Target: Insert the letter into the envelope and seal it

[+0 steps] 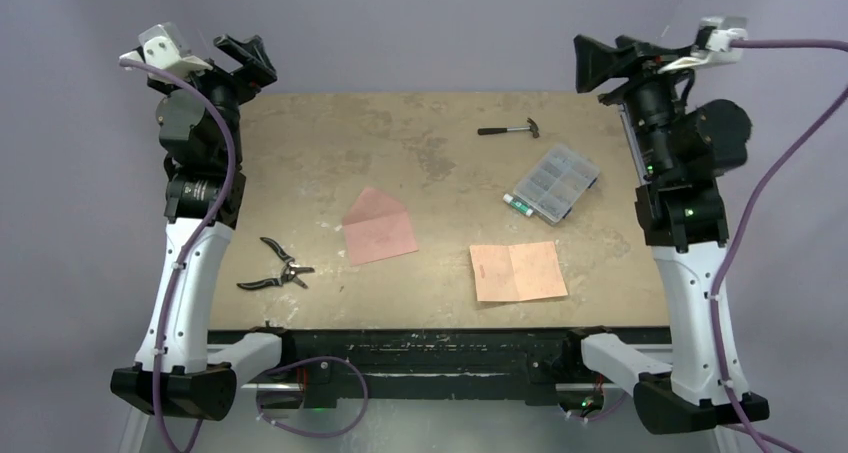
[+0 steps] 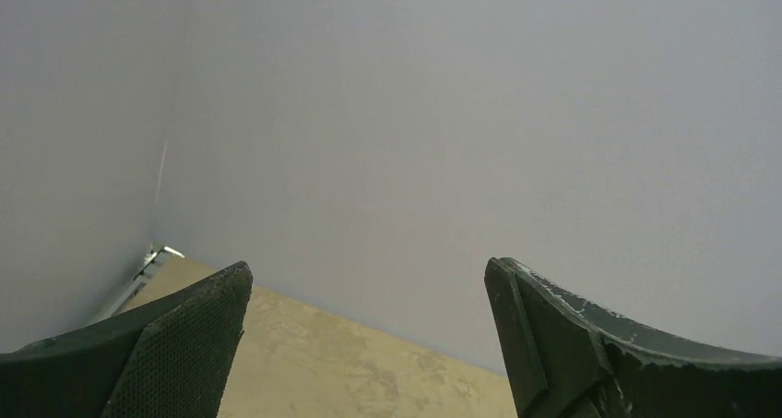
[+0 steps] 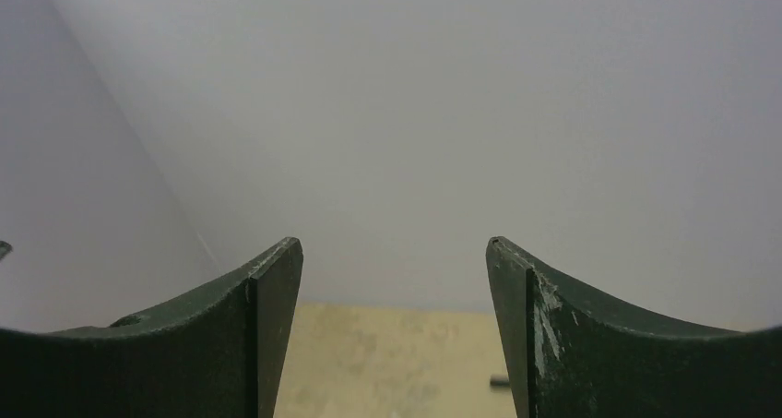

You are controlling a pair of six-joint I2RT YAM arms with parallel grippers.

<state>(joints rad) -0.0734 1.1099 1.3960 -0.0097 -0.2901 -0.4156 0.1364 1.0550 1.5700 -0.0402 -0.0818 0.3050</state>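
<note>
Paper, one envelope (image 1: 379, 227), one letter (image 1: 518, 271), left claw (image 2: 369, 275) and right claw (image 3: 395, 244) spread

wall (image 1: 420, 23): plain grey-lilac | table (image 1: 430, 123): worn tan top | light: even

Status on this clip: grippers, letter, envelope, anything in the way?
Left gripper open, empty, raised. Right gripper open, empty, raised. Letter flat on table, outside envelope; flap open. Pliers left of envelope, not touching.
</note>
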